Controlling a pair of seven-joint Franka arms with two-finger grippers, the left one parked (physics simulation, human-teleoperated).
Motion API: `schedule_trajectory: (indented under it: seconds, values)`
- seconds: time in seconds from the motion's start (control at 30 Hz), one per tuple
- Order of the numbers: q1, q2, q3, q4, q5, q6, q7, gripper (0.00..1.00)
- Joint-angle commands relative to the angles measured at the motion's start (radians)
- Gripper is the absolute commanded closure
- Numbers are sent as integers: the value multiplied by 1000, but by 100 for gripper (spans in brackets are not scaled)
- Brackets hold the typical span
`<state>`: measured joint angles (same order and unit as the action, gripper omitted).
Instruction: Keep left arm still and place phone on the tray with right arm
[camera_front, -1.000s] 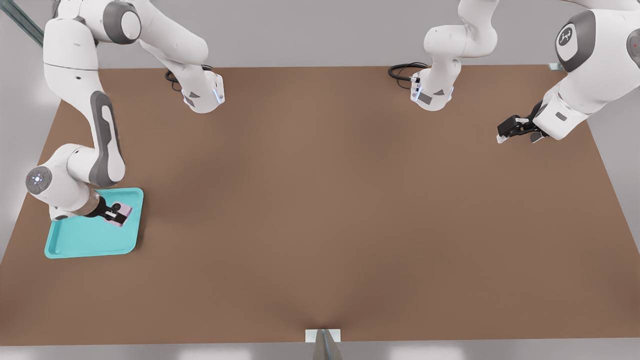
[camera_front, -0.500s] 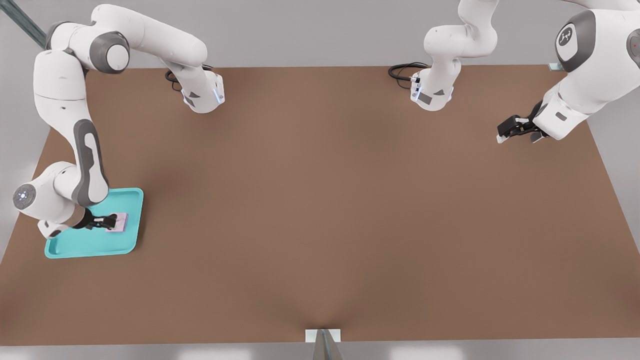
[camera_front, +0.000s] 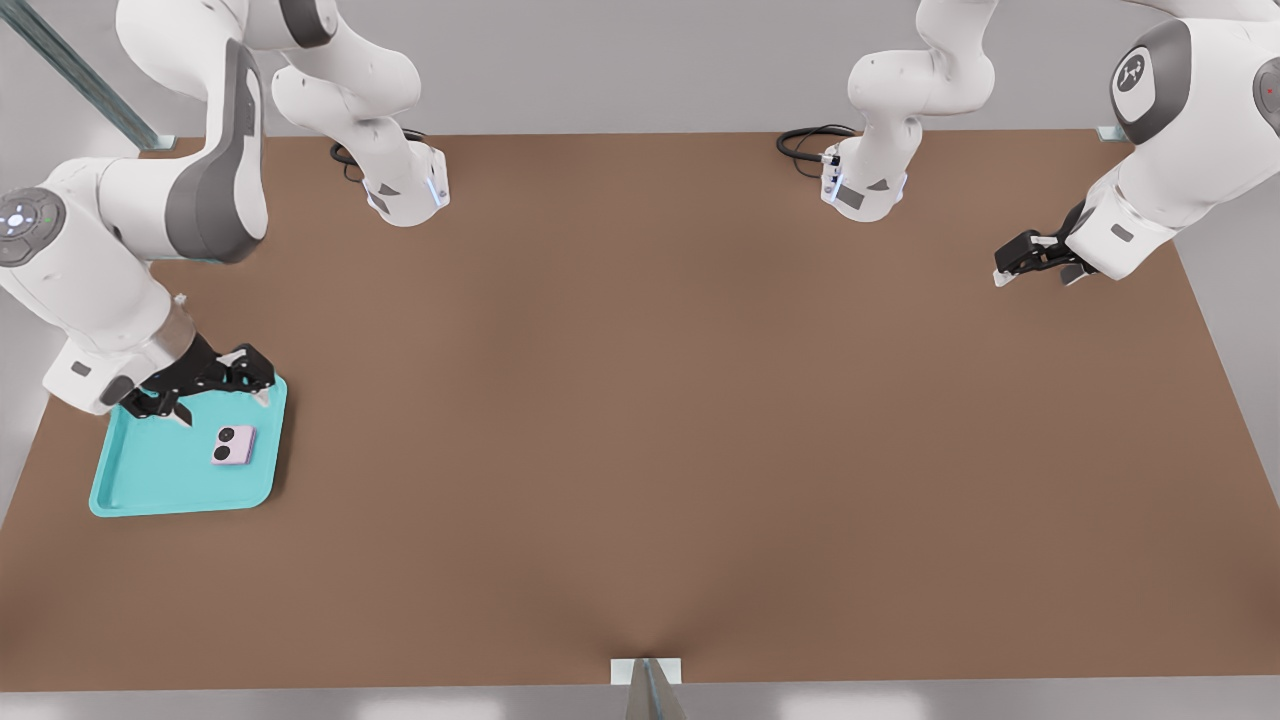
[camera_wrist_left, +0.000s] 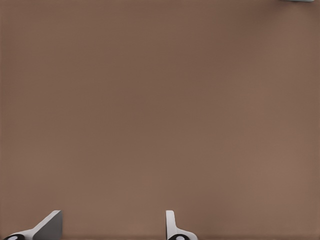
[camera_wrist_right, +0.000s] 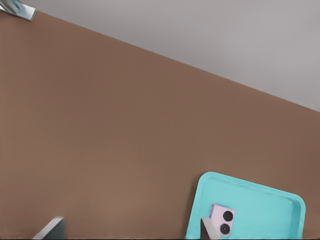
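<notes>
Matt tray (camera_front: 150, 470), smooth phone (camera_front: 233, 445), matt tbl (camera_front: 700, 400)

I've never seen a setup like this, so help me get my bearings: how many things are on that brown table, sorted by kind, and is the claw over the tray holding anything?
Phones: 1, the phone, lying flat inside the tray.
Trays: 1, the tray, turquoise.
Total: 2 things on the table.
The gripper hangs open over the tray's far edge, holding nothing.
</notes>
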<state>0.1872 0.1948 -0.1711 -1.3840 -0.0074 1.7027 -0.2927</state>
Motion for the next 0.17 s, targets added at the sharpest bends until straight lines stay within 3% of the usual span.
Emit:
schedule_trajectory:
  seconds: [0.0,0.13]
  values:
    - [-50,-54,59,-52,3,-117,190,0]
    - [-64,-57,70,-56,-2,-115,190,0]
